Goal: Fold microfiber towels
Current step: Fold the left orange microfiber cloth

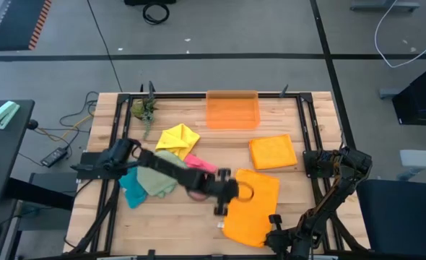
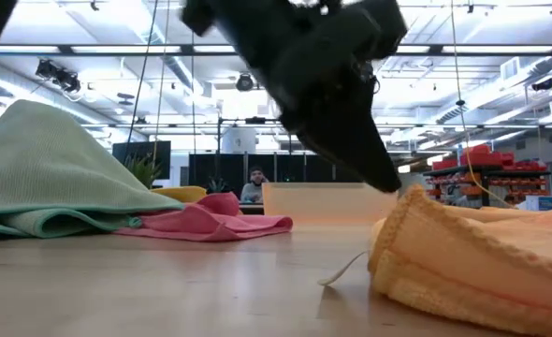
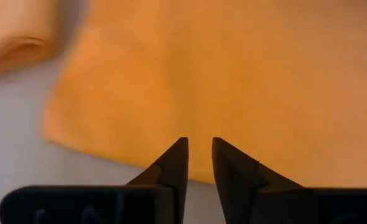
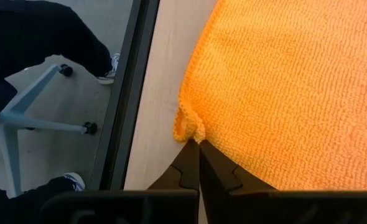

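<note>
A: Where do we see the orange towel [image 1: 250, 204]?

B: It lies flat, right ahead of the left gripper [image 3: 198, 149]. Those 2 fingers [image 3: 174, 163] stand slightly apart just over its edge; we cannot tell whether they touch it.

A: And the right gripper [image 4: 199, 144]?

B: Its fingers are pressed together, pinching a puckered bit of that towel's edge at their tips, beside the table [image 4: 152, 112] border.

I'm looking at a robotics lab or workshop: exposed ceiling ducts and strip lights [image 2: 117, 49], red storage bins [image 2: 477, 159], taped concrete floor [image 1: 220, 43], a person seated at monitors [image 2: 254, 184].
</note>
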Controlling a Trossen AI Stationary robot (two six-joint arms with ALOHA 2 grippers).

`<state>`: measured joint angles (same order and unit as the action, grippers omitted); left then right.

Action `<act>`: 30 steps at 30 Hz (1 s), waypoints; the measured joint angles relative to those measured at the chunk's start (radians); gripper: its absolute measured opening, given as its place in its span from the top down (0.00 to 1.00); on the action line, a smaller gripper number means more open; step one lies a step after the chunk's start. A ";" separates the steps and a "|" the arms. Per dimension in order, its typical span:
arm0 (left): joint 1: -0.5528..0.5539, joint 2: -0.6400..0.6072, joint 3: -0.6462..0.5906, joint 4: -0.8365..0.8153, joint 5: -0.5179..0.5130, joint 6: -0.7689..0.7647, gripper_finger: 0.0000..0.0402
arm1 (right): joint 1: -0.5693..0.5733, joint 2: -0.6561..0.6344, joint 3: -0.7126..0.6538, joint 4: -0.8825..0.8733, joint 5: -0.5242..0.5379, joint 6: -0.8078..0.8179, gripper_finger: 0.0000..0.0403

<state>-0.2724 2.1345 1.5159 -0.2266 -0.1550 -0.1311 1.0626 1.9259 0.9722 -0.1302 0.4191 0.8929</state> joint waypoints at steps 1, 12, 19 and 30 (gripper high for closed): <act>0.027 0.000 0.000 0.000 0.010 -0.015 0.81 | 0.000 0.000 0.000 0.001 0.000 0.000 0.98; 0.204 0.010 0.000 0.122 0.130 0.243 0.58 | 0.000 0.001 -0.002 0.010 0.017 -0.007 0.99; 0.243 0.095 -0.002 0.207 0.217 0.251 0.53 | 0.000 0.002 -0.002 0.007 0.019 -0.021 0.99; 0.272 0.127 0.001 0.226 0.258 0.200 0.61 | 0.000 0.001 -0.002 0.005 0.024 -0.022 0.99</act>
<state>-0.0007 2.2612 1.5169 -0.0010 0.1027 0.0689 1.0630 1.9273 0.9703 -0.1248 0.4429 0.8707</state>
